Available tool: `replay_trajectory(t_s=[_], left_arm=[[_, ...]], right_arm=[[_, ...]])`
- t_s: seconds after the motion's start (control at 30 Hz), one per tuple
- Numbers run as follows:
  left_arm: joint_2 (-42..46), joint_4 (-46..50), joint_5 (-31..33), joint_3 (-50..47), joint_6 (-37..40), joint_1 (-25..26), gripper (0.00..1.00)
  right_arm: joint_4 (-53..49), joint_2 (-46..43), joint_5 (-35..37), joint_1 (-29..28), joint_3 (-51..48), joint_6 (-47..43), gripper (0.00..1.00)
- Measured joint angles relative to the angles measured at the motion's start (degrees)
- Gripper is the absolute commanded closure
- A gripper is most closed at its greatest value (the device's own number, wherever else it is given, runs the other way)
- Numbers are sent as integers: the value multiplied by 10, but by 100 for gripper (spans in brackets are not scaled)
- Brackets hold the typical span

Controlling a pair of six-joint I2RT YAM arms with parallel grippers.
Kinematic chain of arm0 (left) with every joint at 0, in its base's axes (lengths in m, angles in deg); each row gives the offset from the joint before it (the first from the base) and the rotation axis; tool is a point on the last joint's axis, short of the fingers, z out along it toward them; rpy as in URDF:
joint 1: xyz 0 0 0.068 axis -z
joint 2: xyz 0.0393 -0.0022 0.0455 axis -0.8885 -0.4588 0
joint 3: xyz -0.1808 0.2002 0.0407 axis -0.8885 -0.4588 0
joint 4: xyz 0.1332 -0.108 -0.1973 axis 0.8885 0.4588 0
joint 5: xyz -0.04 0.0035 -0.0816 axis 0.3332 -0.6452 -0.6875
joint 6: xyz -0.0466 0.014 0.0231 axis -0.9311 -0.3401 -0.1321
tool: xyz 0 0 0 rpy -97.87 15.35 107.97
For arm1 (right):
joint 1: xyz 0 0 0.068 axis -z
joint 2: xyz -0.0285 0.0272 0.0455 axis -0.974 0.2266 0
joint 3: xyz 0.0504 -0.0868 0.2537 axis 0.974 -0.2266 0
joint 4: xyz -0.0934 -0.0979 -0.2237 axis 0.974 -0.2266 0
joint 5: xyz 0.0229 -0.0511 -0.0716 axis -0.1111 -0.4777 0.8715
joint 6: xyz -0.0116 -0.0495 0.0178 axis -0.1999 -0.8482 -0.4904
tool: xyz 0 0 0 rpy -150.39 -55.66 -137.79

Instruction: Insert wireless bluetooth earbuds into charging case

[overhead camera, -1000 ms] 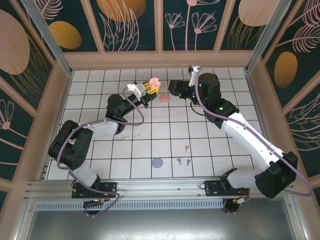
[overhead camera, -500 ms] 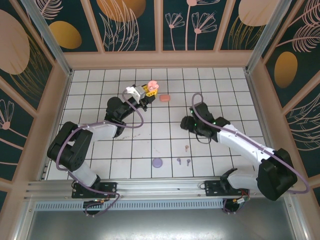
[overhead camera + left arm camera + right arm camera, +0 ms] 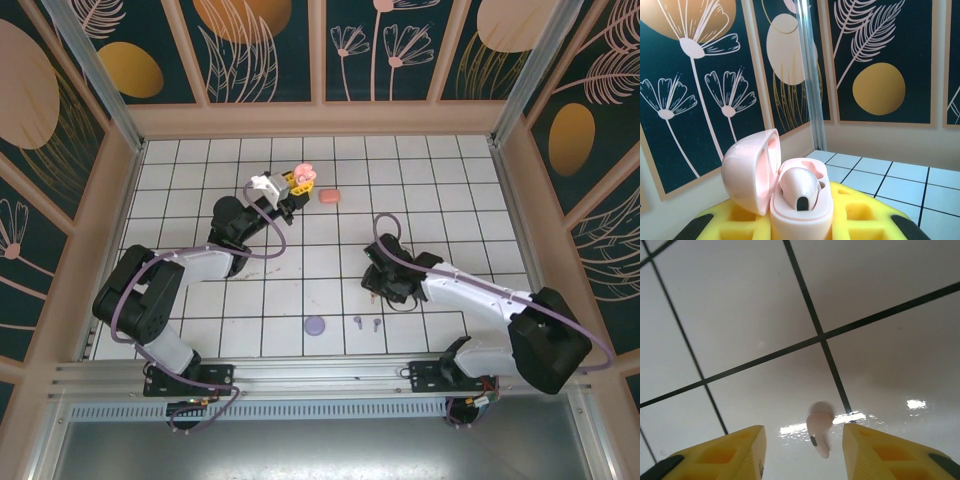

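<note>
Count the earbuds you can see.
4: two purple earbuds on near tiles, one peach earbud lying on the tile below the open right gripper, one earbud seated in the open case in the left gripper. Others may be hidden.

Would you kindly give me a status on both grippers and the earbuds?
Left gripper shut on open pink case, one bud seated. Right gripper open above tan-peach bud on the tile. Nothing in the way.

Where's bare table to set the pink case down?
Pink case fits mid-table, between coral case and purple case, or on far-right tiles along the wall. Crowded: near edge around purple buds and right gripper.
</note>
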Motion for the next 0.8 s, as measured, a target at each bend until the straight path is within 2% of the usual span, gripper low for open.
replay_trajectory(t_s=[0.8], left_arm=[[0, -20, 9, -13, -6, 0, 100]], right_arm=[[-13, 107, 16, -34, 31, 9, 62]])
